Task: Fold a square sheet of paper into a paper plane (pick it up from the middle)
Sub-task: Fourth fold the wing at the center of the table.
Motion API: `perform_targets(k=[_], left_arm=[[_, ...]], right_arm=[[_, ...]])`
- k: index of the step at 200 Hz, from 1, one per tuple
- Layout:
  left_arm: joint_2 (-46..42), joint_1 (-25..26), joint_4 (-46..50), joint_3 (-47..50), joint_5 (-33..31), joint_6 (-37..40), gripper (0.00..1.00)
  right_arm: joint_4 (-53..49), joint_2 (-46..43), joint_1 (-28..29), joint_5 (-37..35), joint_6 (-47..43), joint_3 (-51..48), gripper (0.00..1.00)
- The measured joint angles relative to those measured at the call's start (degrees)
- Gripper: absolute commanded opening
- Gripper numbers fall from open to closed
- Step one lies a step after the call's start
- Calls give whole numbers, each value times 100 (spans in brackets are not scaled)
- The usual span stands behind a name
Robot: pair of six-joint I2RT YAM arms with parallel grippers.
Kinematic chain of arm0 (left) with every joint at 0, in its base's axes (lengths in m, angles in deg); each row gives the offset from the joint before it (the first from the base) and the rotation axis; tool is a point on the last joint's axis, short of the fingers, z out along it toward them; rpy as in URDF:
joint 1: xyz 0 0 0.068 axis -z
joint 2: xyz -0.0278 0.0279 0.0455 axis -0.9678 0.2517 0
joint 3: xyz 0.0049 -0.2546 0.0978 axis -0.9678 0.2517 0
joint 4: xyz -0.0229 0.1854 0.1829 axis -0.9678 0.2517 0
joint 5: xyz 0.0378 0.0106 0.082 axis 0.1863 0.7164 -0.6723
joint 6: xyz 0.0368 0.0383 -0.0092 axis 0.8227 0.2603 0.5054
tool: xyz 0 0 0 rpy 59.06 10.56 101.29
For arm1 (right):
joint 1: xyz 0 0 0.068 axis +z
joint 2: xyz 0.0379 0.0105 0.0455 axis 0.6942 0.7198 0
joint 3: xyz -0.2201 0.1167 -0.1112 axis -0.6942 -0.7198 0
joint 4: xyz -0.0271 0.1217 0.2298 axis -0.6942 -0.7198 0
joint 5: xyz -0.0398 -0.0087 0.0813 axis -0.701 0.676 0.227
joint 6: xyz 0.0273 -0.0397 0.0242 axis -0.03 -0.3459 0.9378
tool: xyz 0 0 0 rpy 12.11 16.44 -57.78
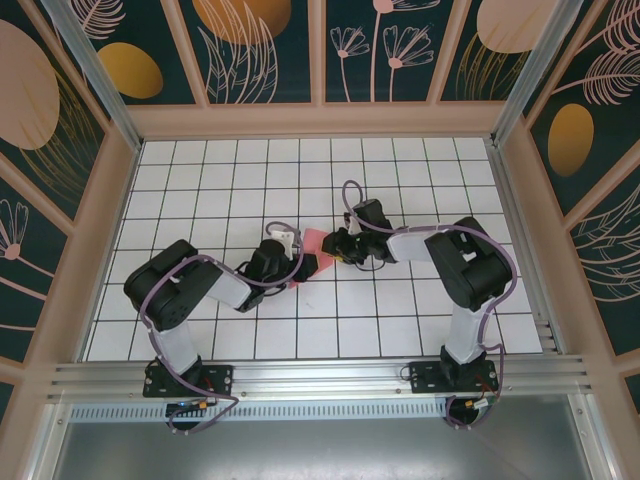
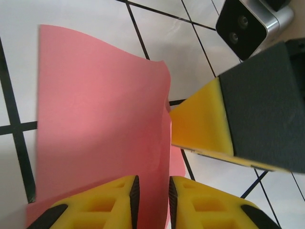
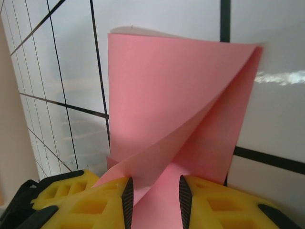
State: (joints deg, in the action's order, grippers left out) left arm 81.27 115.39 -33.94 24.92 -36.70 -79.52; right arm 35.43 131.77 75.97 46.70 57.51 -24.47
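The square sheet of paper (image 1: 312, 240) is salmon-pink and half folded, and it lies on the white grid table between my two grippers. In the left wrist view the sheet (image 2: 95, 119) stands curved, with one edge running down between the fingers of my left gripper (image 2: 151, 198). These fingers stand a little apart, open around the sheet. My right gripper (image 1: 336, 247) faces it from the right, and one of its yellow fingers (image 2: 205, 124) touches the sheet's edge. In the right wrist view a loose fold of the sheet (image 3: 167, 95) lies between the apart pads of my right gripper (image 3: 155, 198).
The white grid table (image 1: 420, 180) is walled by a wooden frame (image 1: 320, 120) at the back and both sides. An aluminium rail (image 1: 320, 375) runs along the near edge by the arm bases. The right wrist's camera (image 2: 245, 24) shows at the upper right of the left wrist view.
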Motion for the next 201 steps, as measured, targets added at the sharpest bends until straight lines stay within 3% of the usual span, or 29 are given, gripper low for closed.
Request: perform_targets(k=[81,106,149,201], left_arm=[[-195,0,1504,-542,-160,299,31],[-238,0,1738,-603,-225,439,28],[-256,-2,1930,-614,-348,601,13],[-470,-101,1709,-374,-289,334,10]], right_arm=[[-63,20,24,-2,-7,55,39],[-105,37,24,-2,-20,98,40],[-125,37,24,0,-22,116,40],[-125,-92,31,-7,-66,116,40]])
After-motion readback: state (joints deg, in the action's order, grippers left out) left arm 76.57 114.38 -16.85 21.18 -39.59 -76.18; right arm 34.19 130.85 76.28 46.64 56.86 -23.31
